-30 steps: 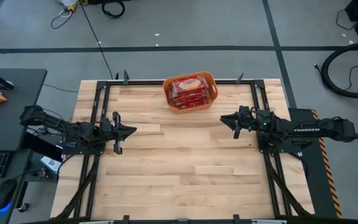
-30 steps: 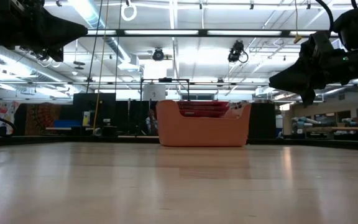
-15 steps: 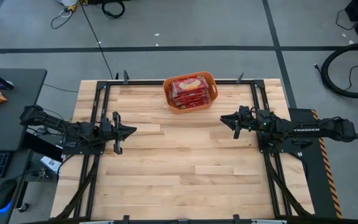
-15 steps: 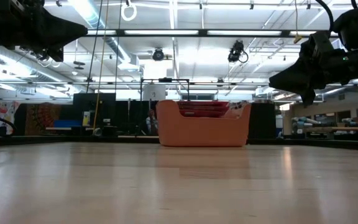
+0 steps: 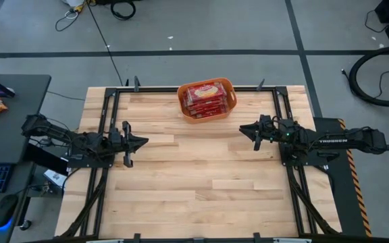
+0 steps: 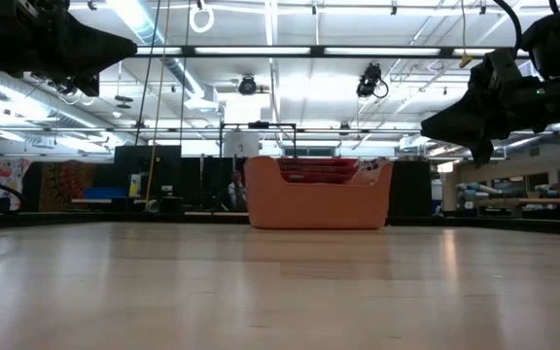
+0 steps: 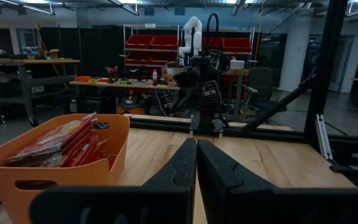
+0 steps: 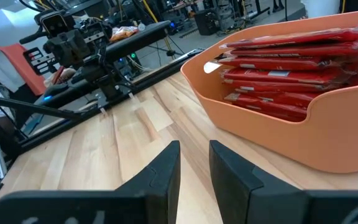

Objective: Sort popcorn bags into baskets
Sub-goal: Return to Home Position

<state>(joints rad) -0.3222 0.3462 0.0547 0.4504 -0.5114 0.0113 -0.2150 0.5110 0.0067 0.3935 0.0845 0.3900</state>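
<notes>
1. Popcorn bags (image 5: pixel 204 96) lie stacked inside your orange basket (image 5: pixel 229 86).
2. Your left gripper (image 5: pixel 141 142) hangs left of the basket, jaws pressed together.
3. Your right gripper (image 5: pixel 246 129) hangs right of it, jaws narrowly parted.

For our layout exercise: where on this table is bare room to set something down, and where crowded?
The table lies bare between the left gripper and right gripper and across its near half. Crowded: far-edge centre, the basket holding popcorn bags.
</notes>
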